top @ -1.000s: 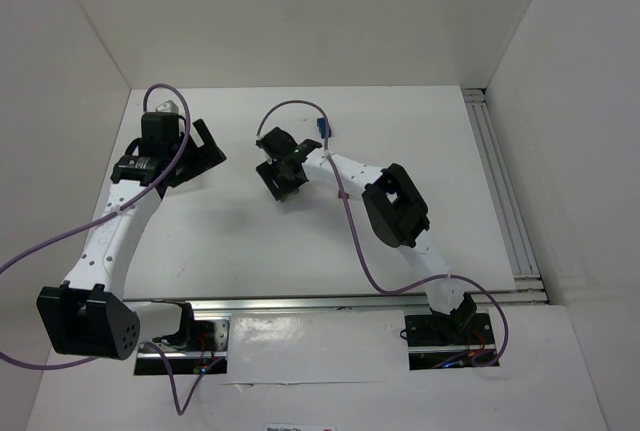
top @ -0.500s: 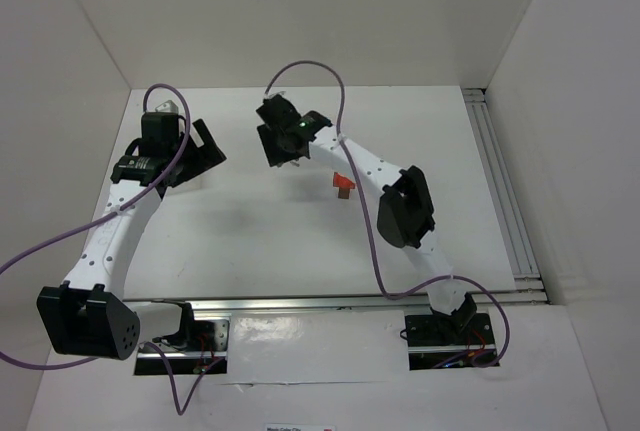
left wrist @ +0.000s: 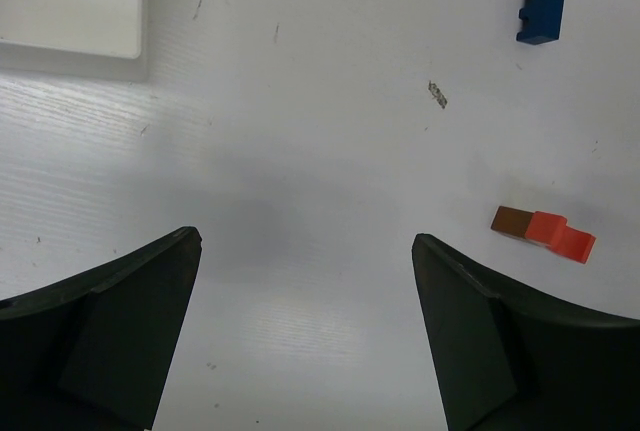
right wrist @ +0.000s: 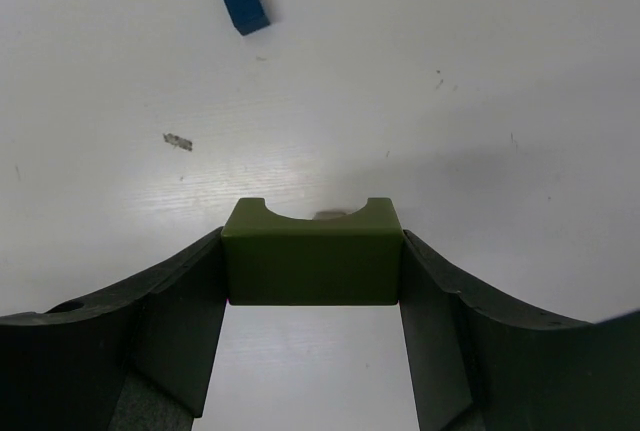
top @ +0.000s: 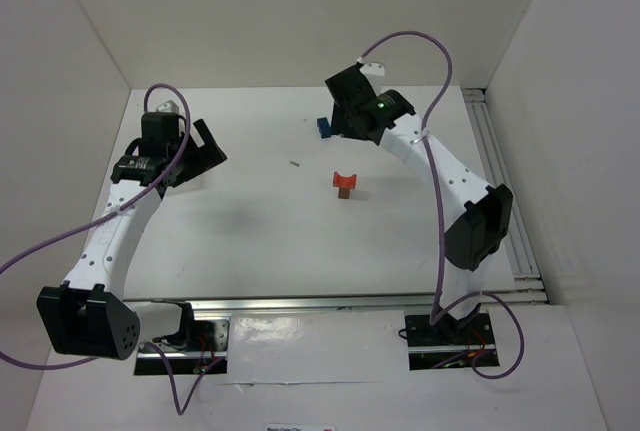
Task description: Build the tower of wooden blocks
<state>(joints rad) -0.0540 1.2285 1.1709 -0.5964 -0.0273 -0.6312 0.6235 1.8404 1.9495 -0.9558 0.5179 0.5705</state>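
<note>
One olive green block (right wrist: 310, 246), notched on top, was pinched between the fingers of the right gripper (right wrist: 312, 271) above the white table (top: 250, 221). A blue block (top: 323, 127) was seen just beside that gripper, near the far wall. A red block (left wrist: 558, 235) touching a brown-orange block (left wrist: 512, 222) lay mid-table, well apart. The left gripper (left wrist: 305, 331) was held spread, a white tray (left wrist: 70, 1) corner beyond it.

Bright even light, soft shadows, mild glare, sharp focus.
</note>
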